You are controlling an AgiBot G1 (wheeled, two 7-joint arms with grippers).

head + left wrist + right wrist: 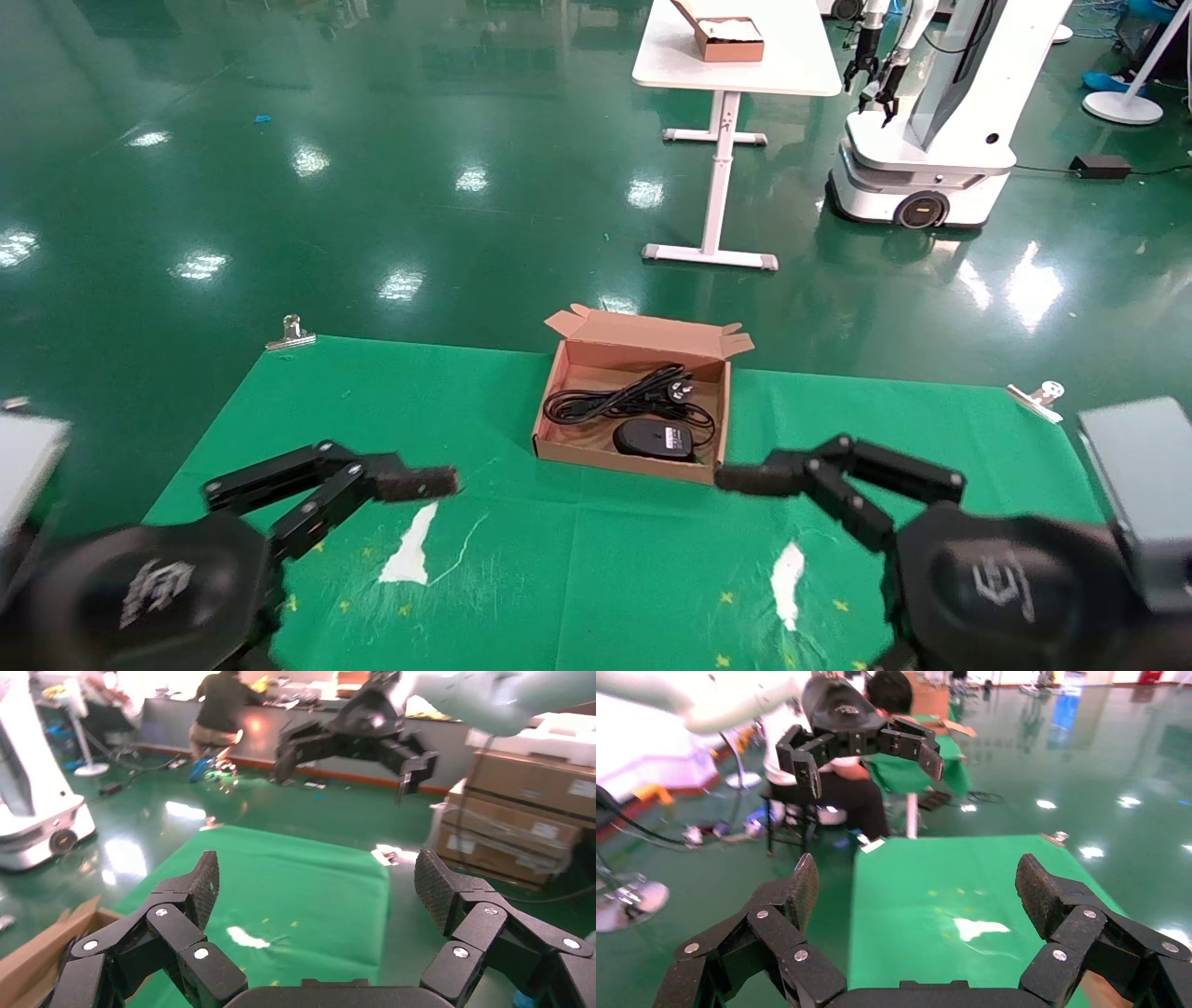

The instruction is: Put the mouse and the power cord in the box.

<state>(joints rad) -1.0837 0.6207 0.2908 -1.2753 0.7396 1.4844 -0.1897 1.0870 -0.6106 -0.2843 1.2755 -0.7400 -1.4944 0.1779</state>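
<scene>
Green cloth (577,559) covers the table. Ahead of both claws and between them sits the box (559,396), with the power cord (615,401) and mouse (654,438) inside. Left claw (316,881) and right claw (916,885) hover spread wide, empty.

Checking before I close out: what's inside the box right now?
Inside the box lie the coiled power cord, toward the far side, and the mouse near the front wall. Whatever floor sits under them is covered. Both grippers, left and right, are open, outside it.
</scene>
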